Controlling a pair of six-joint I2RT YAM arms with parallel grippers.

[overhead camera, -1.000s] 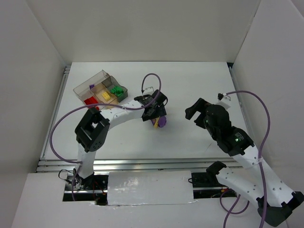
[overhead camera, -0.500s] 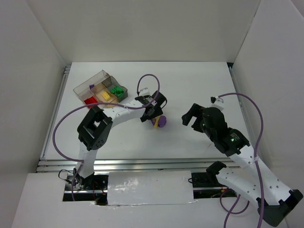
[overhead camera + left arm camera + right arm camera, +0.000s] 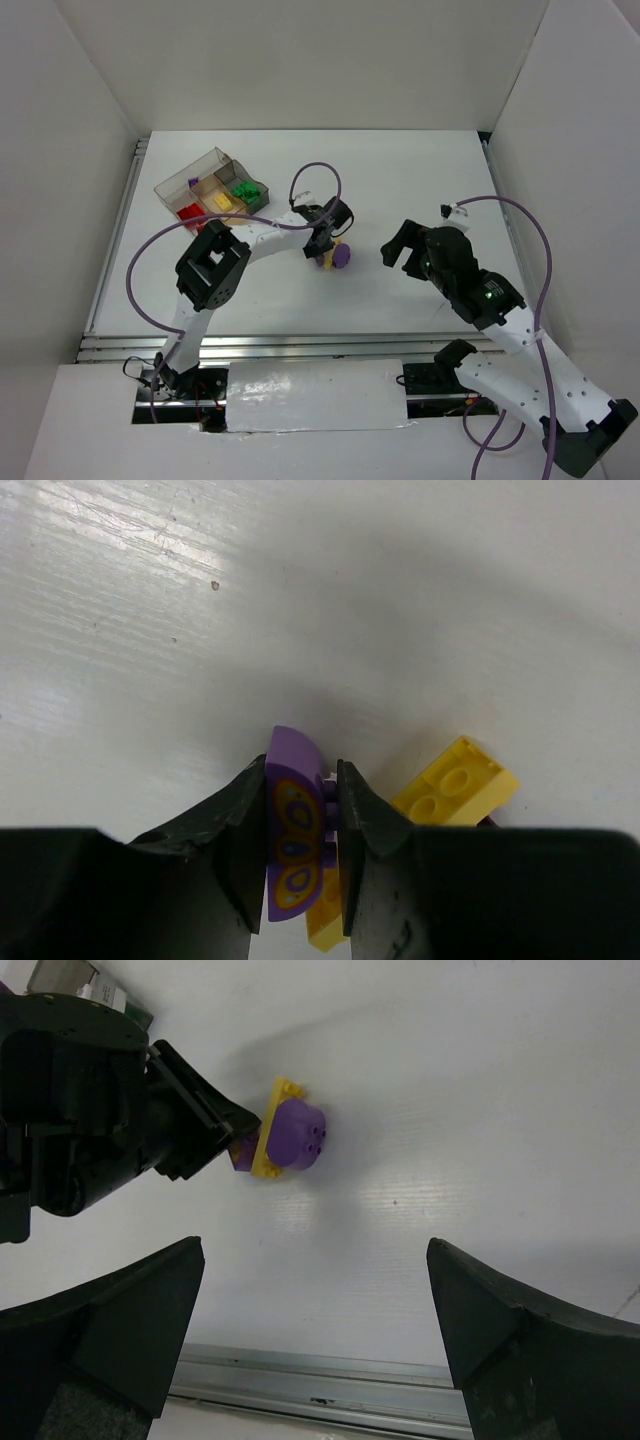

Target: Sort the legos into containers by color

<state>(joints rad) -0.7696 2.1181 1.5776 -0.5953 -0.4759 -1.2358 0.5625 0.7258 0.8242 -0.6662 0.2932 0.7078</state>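
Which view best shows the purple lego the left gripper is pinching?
Left wrist: the purple lego sits clamped in the left gripper, print visible. Top external shows only a small purple blob; right wrist shows just a sliver beside the gripper.

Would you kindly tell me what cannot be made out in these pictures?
- Left wrist: the left gripper hides part of the yellow brick.
- Top: the bricks in the tray are too small to count.
- Right wrist: the purple brick sits mostly behind that gripper; the tray is mostly outside the frame.
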